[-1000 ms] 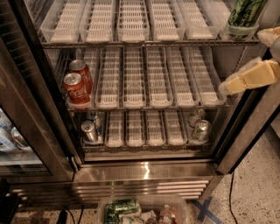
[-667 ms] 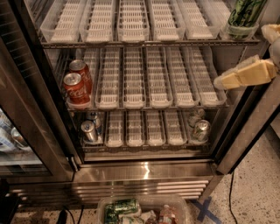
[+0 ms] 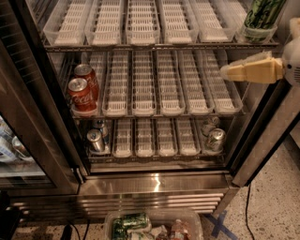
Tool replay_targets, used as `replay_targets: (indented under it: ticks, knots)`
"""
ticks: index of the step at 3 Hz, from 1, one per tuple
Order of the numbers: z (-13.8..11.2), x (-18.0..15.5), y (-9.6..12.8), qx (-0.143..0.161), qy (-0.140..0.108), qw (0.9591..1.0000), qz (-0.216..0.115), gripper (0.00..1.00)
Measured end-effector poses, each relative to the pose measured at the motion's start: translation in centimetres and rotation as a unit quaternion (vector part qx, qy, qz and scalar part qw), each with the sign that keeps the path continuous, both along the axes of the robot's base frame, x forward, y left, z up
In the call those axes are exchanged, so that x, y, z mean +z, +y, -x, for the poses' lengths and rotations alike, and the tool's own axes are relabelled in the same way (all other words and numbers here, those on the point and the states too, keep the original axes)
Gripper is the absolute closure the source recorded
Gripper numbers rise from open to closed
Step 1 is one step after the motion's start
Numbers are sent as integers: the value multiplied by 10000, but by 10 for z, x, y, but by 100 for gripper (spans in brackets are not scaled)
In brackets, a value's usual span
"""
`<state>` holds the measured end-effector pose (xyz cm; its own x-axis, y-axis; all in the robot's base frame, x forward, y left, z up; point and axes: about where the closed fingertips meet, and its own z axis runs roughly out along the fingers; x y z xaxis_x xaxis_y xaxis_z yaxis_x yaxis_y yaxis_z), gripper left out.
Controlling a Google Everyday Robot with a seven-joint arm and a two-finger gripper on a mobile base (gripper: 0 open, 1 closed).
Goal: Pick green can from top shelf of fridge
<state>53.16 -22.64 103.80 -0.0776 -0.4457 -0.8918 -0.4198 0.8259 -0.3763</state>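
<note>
The green can (image 3: 262,14) stands upright at the front of the rightmost lane tray on the top shelf (image 3: 154,46) of the fridge (image 3: 154,185); its top is cut off by the frame edge. The other white slotted lane trays (image 3: 140,21) on that shelf hold nothing. My gripper (image 3: 226,72), cream-coloured, reaches in from the right edge and points left. It hangs in front of the middle shelf, below and a little left of the green can, apart from it and holding nothing.
Two red cola cans (image 3: 83,90) stand at the left of the middle shelf. Silver cans sit on the bottom shelf at left (image 3: 96,139) and right (image 3: 214,137). The open door frame (image 3: 33,117) stands at left. A clear bin (image 3: 154,226) of cans lies on the floor.
My gripper has moved up and to the left, closer to the level of the top shelf's front edge. The cans have not moved.
</note>
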Motion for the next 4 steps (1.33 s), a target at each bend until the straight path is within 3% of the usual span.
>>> replay_targets:
  ticks: [1, 2, 4]
  knots:
    - [-5, 9, -6, -511, -254, 9978, -324, 0]
    - [-5, 10, -6, -517, -268, 9978, -326, 0]
    - [-24, 31, -14, -783, -706, 9934, -460, 0]
